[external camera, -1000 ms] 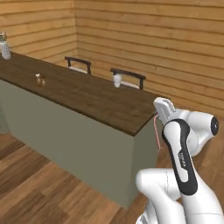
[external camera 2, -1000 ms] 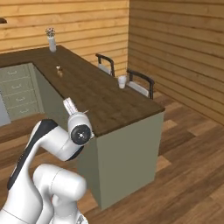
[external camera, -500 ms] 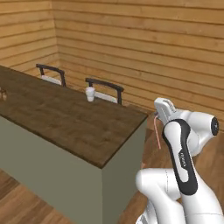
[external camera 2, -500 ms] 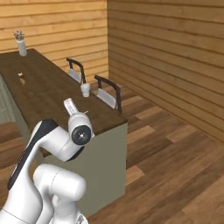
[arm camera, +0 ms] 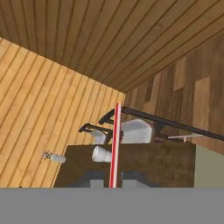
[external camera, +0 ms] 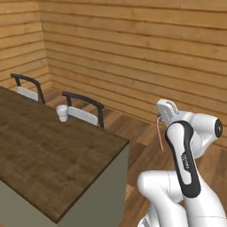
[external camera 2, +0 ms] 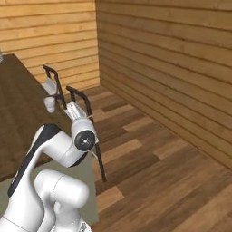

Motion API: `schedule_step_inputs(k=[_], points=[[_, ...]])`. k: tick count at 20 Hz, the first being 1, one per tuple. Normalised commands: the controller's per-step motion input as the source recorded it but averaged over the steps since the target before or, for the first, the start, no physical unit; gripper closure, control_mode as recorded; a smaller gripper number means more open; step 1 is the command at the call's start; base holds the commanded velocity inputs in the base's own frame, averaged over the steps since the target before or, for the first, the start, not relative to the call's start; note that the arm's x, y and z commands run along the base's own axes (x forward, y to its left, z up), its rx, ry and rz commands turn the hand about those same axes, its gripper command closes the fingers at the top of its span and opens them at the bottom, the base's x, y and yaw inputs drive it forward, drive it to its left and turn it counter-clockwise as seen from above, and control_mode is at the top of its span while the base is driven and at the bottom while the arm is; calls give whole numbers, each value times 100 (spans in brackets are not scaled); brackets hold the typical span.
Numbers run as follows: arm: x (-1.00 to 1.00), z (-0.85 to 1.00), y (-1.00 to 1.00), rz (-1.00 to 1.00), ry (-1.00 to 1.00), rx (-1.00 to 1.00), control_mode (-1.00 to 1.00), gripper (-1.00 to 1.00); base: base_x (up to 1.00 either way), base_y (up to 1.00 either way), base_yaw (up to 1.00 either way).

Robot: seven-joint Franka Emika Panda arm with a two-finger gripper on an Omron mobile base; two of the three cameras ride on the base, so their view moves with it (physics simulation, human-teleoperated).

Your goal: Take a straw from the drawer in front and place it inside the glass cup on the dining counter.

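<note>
Transit to the bench (external camera: 53,164). Our jaws (arm camera: 114,180) grip the straw (arm camera: 115,144). Our base has driven along the bench, so its end corner and the glass cup (external camera: 62,113) now sit closer; insertion remains ahead.

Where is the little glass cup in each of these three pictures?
Left base view: the glass cup stands at the dining counter's far edge, upper left.
Right base view: the cup sits at left, above the arm.
Hand view: the cup lies sideways, left of the straw.
Shared landmark: the black-framed chair behind it.
</note>
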Motion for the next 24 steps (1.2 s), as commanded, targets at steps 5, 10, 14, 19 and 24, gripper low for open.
schedule_step_inputs(k=[5,10,14,19,24], points=[[0,0,0,0,0,0,100,100,67,-74,21],[0,0,0,0,0,0,100,100,56,-68,29],[0,0,0,0,0,0,100,100,51,-66,32],[0,0,0,0,0,0,100,100,43,-60,40],[0,0,0,0,0,0,100,100,46,-30,50]])
